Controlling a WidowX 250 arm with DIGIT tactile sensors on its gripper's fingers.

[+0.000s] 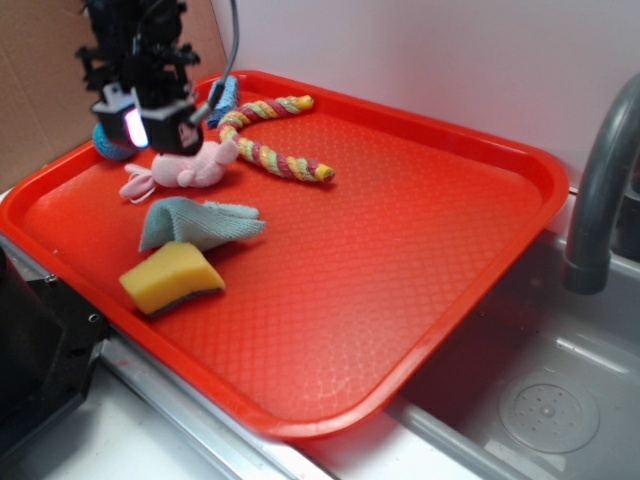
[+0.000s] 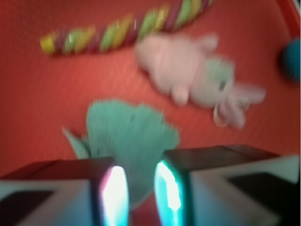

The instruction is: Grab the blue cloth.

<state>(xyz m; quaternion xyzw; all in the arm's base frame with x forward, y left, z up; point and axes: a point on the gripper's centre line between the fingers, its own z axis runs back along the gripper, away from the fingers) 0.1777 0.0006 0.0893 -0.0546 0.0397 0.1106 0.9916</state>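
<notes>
The blue cloth (image 1: pixel 196 222) is a pale teal, rumpled piece lying flat on the red tray (image 1: pixel 400 250), just behind a yellow sponge (image 1: pixel 172 277). My gripper (image 1: pixel 160 135) hangs in the air above the tray's back left, over a pink plush toy (image 1: pixel 185 168) and clear of the cloth. In the wrist view the cloth (image 2: pixel 129 134) lies below and ahead of my gripper (image 2: pixel 141 193). Its two lit pads (image 2: pixel 115 195) stand a narrow gap apart, and through that gap I see the cloth's near edge down on the tray. Nothing is held; the jaws are open.
A striped rope toy (image 1: pixel 275 140) lies at the back of the tray beside the plush (image 2: pixel 188 73). A blue ball (image 1: pixel 112 148) sits at the tray's back left corner, and another blue item (image 1: pixel 225 98) is at the back rim. A grey faucet (image 1: pixel 605 170) and a sink (image 1: pixel 540 400) are to the right.
</notes>
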